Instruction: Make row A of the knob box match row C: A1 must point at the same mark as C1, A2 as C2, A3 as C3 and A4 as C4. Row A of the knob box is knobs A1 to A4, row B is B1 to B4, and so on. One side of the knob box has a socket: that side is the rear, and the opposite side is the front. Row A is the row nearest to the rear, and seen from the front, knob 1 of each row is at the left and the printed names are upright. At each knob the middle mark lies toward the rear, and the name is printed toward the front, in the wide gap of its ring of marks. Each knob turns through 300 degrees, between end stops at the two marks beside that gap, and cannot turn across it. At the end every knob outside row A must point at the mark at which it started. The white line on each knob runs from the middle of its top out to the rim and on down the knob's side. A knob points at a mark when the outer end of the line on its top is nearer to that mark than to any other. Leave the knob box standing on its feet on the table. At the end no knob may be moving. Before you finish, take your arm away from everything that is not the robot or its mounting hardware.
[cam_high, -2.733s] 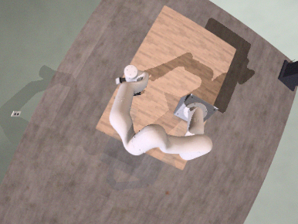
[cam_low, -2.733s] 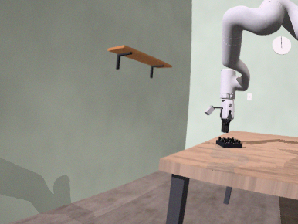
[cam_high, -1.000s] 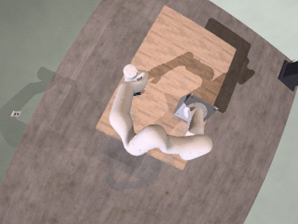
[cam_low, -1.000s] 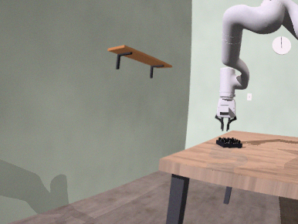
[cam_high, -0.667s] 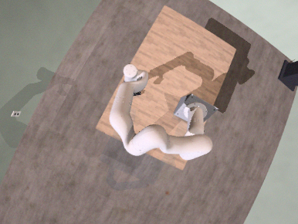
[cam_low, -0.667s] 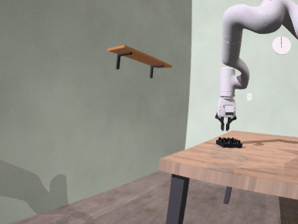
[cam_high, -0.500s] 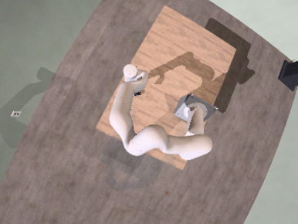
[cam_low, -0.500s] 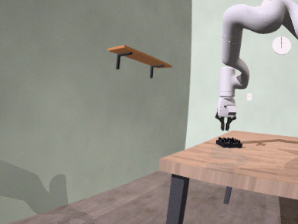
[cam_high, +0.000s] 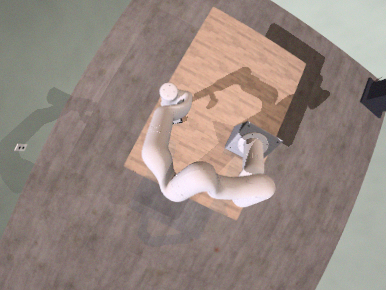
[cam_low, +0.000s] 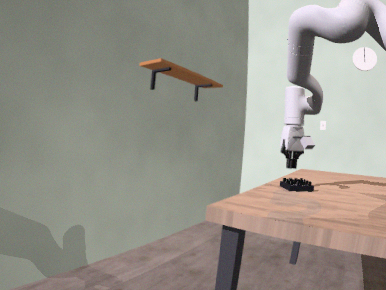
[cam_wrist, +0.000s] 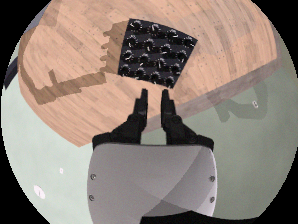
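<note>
The black knob box (cam_wrist: 157, 52) stands on the wooden table, near its edge, and its knobs are too small to read. It also shows in the exterior view (cam_low: 297, 184). My gripper (cam_wrist: 154, 97) hangs above the box, clear of it, pointing down at the side of the box farthest from the exterior camera. Its fingers stand a narrow gap apart with nothing between them. In the side view the gripper (cam_low: 292, 163) is a short way above the box. In the overhead view the arm's wrist (cam_high: 170, 93) hides most of the box.
The arm's base plate (cam_high: 252, 141) sits at the table's right side. The table edge lies close to the box (cam_low: 260, 202). A wall shelf (cam_low: 180, 74) hangs far off to the left.
</note>
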